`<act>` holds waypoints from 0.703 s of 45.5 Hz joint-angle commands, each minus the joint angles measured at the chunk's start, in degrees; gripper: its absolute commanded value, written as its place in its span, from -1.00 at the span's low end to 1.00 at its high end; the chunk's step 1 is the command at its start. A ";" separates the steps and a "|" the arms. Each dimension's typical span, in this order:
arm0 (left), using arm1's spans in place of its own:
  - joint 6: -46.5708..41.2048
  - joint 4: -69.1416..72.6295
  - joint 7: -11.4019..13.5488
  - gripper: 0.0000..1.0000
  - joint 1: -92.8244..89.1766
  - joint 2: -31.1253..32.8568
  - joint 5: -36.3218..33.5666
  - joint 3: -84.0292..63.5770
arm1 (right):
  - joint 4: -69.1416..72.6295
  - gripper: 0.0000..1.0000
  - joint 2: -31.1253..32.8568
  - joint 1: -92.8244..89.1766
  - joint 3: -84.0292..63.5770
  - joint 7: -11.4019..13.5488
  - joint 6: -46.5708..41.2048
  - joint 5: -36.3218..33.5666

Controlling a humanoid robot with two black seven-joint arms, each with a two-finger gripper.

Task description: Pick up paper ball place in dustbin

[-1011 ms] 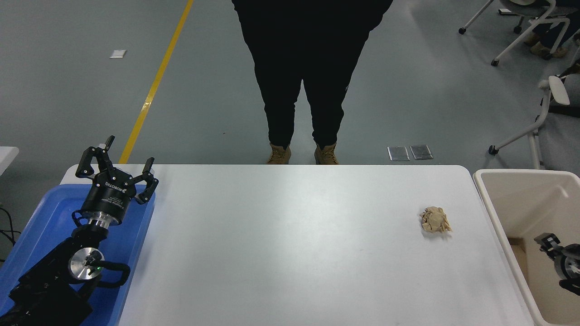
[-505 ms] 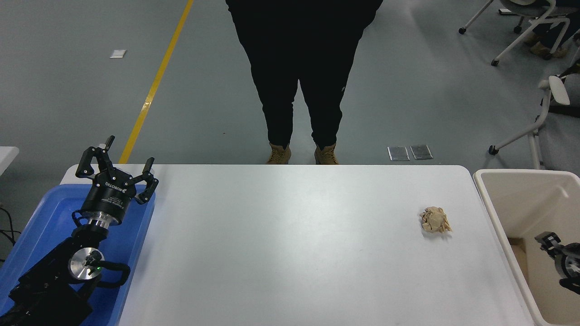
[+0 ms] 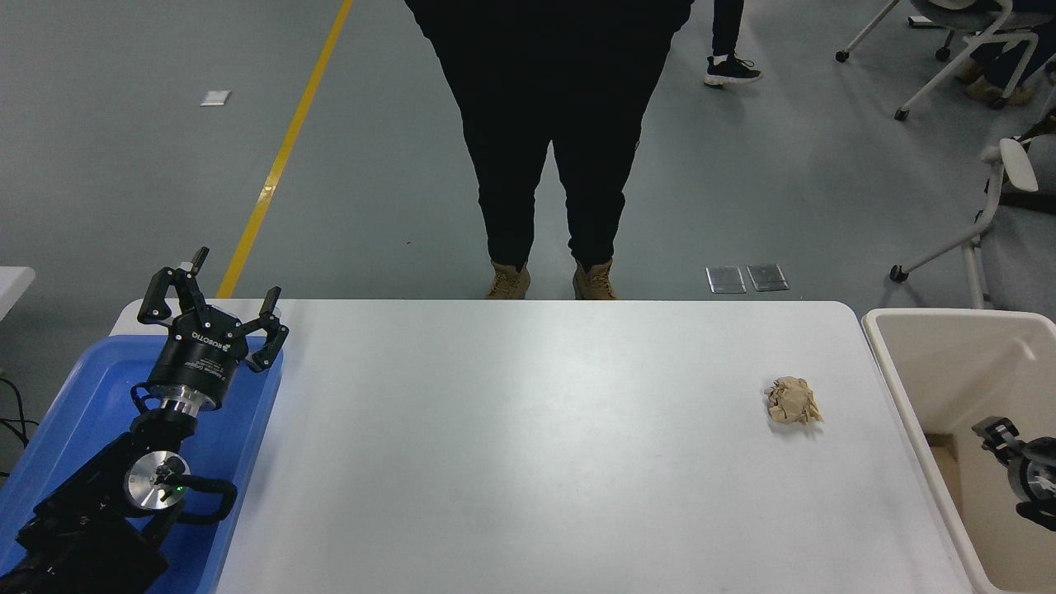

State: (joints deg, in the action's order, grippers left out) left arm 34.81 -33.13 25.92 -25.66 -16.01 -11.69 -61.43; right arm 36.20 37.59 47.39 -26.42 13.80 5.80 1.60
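Fingers on your right gripper [image 3: 1002, 436] are not showing enough to tell spread from closed; it is sitting over the dustbin [image 3: 895, 388] at four o'clock. Paper ball [image 3: 792, 401] is lying just left of the rim, at three o'clock. Approach from above, spread wide, squeeze gently. Left gripper [image 3: 213, 309] is parked, spread, at nine.

White table [image 3: 528, 462], rounded far corners. Shallow blue tray [image 3: 239, 445] overhanging the table's left edge, near its far-left corner. Person in black trousers and tan boots [image 3: 551, 148] standing at the middle of the far edge; white-framed wheeled chairs [image 3: 957, 66] on grey floor beyond the far-right corner.
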 commanded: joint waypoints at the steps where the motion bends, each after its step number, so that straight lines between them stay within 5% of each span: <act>1: 0.00 0.00 0.00 0.97 0.00 0.01 0.00 0.00 | 0.01 1.00 0.02 0.42 0.14 0.00 0.00 -0.01; 32: 0.00 0.00 0.00 0.97 0.00 0.01 0.00 0.00 | 0.80 1.00 3.19 6.65 -0.39 0.00 0.00 -1.24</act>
State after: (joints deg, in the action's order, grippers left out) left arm 34.81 -33.13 25.93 -25.66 -16.00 -11.69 -61.44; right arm 36.62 38.93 49.37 -26.60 13.79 5.73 0.52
